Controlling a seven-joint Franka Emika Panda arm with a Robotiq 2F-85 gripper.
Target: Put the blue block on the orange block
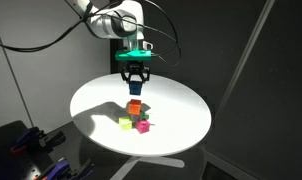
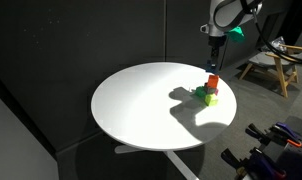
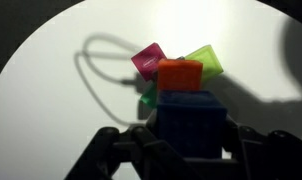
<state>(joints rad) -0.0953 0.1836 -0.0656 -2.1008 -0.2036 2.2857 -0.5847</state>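
My gripper (image 3: 191, 150) is shut on the blue block (image 3: 191, 120), a small dark blue cube between the two fingers. In an exterior view the gripper (image 1: 136, 78) holds the blue block (image 1: 135, 89) a little above the orange block (image 1: 135, 106). In the wrist view the orange block (image 3: 179, 73) lies just beyond the blue one, in a tight cluster of cubes. In an exterior view the gripper (image 2: 213, 64) hangs over the orange block (image 2: 212, 82); the blue block is hard to make out there.
A magenta cube (image 3: 148, 60), a yellow cube (image 3: 204, 60) and a green cube (image 3: 148, 97) crowd around the orange block. They sit on a round white table (image 1: 181, 115), toward its edge (image 2: 226, 115). Dark panels stand behind the table.
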